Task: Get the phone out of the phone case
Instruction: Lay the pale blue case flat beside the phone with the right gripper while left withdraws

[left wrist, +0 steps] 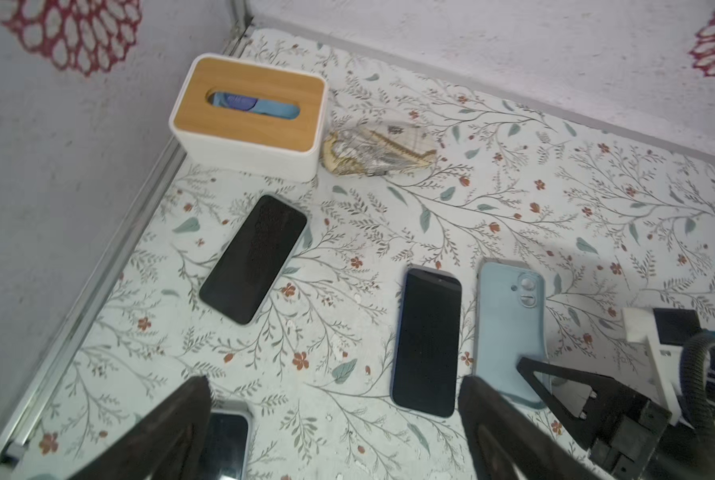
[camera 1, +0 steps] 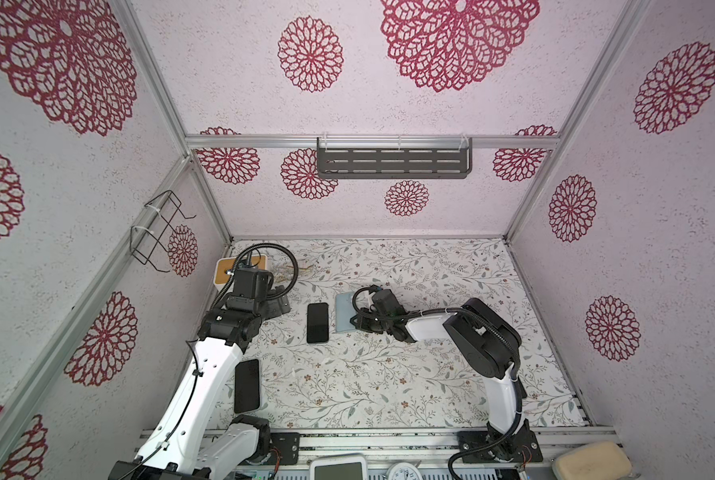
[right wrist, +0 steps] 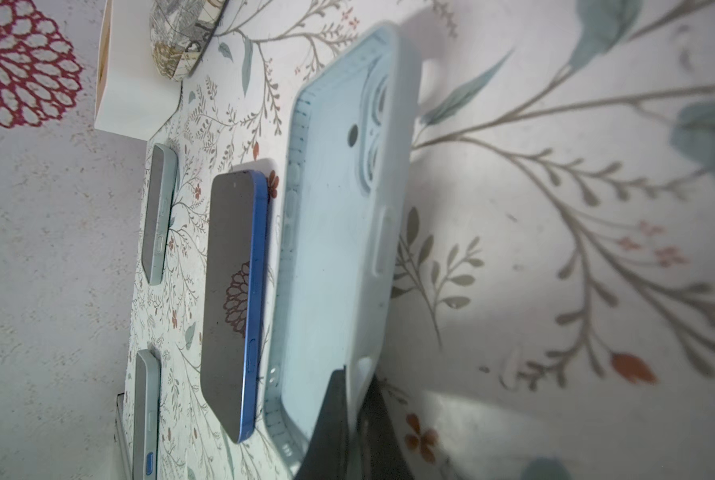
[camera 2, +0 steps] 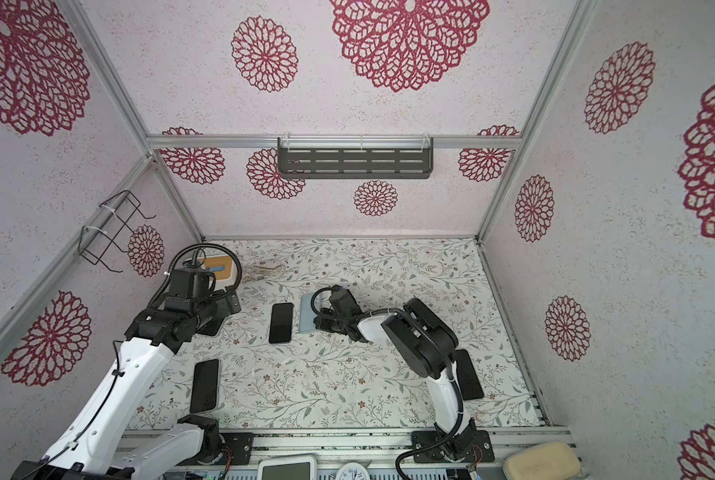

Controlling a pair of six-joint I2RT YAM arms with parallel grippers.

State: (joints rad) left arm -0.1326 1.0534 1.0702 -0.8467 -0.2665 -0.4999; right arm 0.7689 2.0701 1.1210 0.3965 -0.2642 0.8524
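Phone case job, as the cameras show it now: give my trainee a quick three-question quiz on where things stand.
1. True or false: the blue phone sits inside the light blue case.
2. What is the right gripper shut on? A) the blue phone B) the light blue case C) nothing
3. Fill in: the left gripper hangs above the table with its jaws ___.

Key: 1 false, the phone lies screen up beside the empty case. 2 B, it pinches the case's wall. 3 open.
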